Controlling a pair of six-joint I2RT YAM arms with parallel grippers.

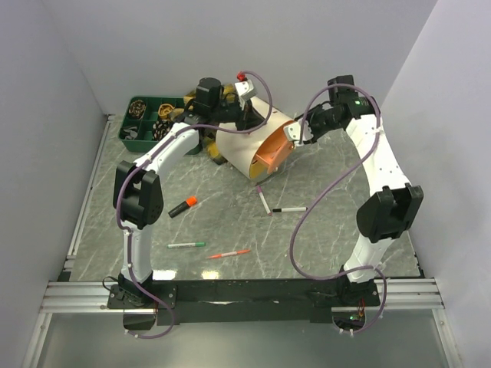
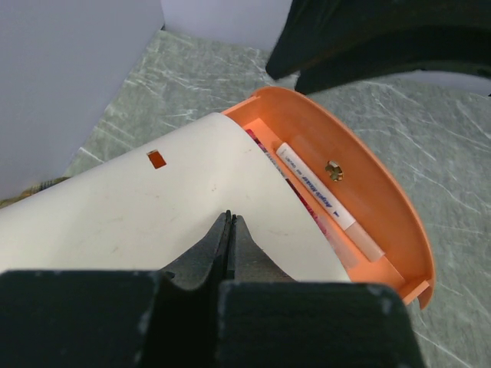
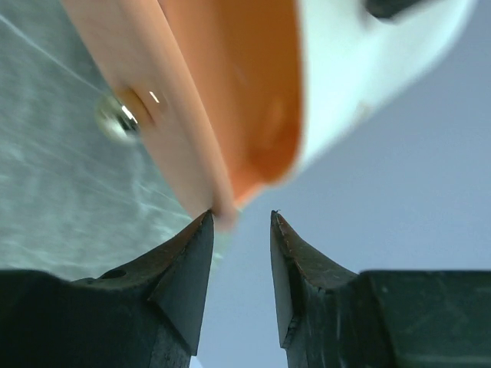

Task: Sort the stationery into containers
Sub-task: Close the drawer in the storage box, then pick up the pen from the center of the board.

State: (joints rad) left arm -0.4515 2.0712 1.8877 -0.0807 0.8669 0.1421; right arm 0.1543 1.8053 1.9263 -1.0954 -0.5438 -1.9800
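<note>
A: Looking at the cream drum [image 1: 234,149] first: lying tipped on its side near the middle of the far edge, opening facing the right edge.

B: Probably steadying it with the left gripper [image 2: 230,218]. Pressing on the cream wall with jaws shut tight together, gripping nothing.

A: And drawing the right gripper [image 3: 239,217] back from the orange inner tray [image 2: 383,207]. Jaws standing apart at the rim, one tip touching or nearly touching it, hard telling which. No longer clamping.

B: Likely backing away, having pulled the tray open while bracing the shell.

A: Already holding a white marker [image 2: 326,201], lying flat along the tray floor.

B: Leaving the rest loose on the desk: black highlighter with orange cap [image 1: 182,205] toward the left edge, green pen [image 1: 186,244] and red pen [image 1: 229,253] closer to the near edge, black-tipped white pen [image 1: 289,208] and another thin pen [image 1: 263,201] around the middle.

A: Noting the dark green tray [image 1: 132,136] in the far left corner, carrying small items in its compartments.

B: Risking a roll if easing off the shell too soon.
</note>
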